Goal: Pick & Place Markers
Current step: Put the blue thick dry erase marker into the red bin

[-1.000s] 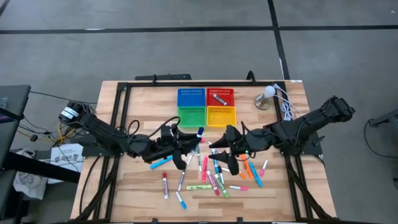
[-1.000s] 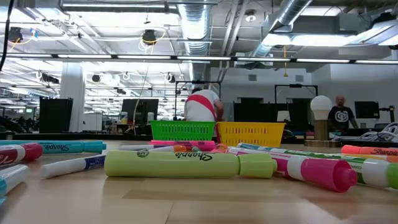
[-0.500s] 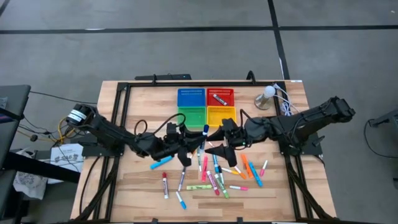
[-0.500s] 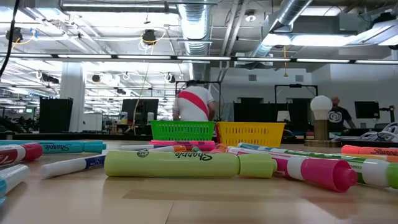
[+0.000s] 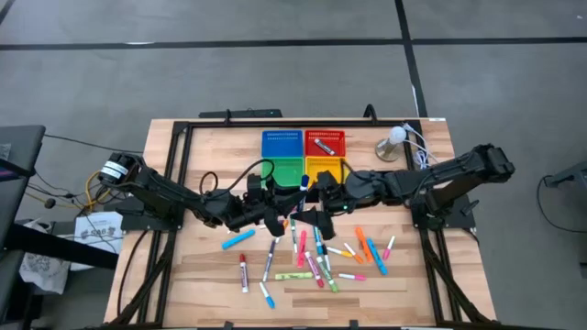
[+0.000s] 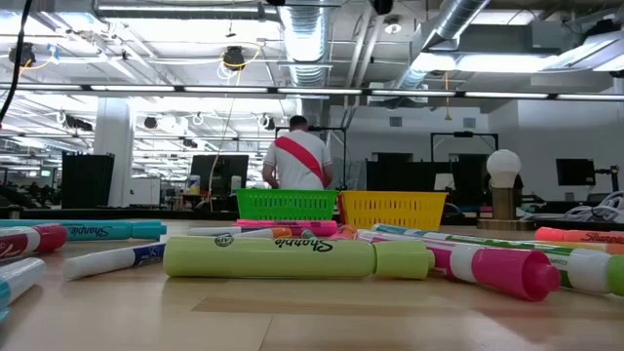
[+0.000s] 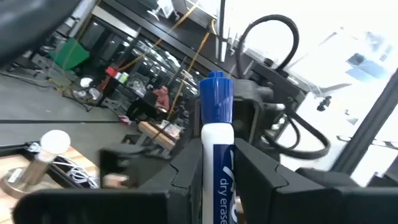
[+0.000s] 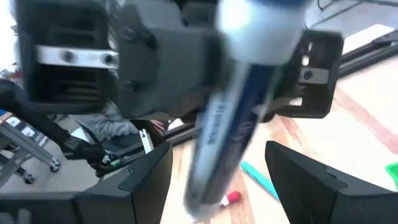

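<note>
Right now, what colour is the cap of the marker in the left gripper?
Blue cap on a white-bodied marker; clearest in the left wrist view.

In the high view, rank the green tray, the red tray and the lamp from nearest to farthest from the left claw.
From the left claw, which holds a blue-capped marker upright at mid-table:
1. Green tray: right behind the claw, in the near row of trays.
2. Red tray: back row, off to the right.
3. Lamp: right rear corner, past the trays.
</note>
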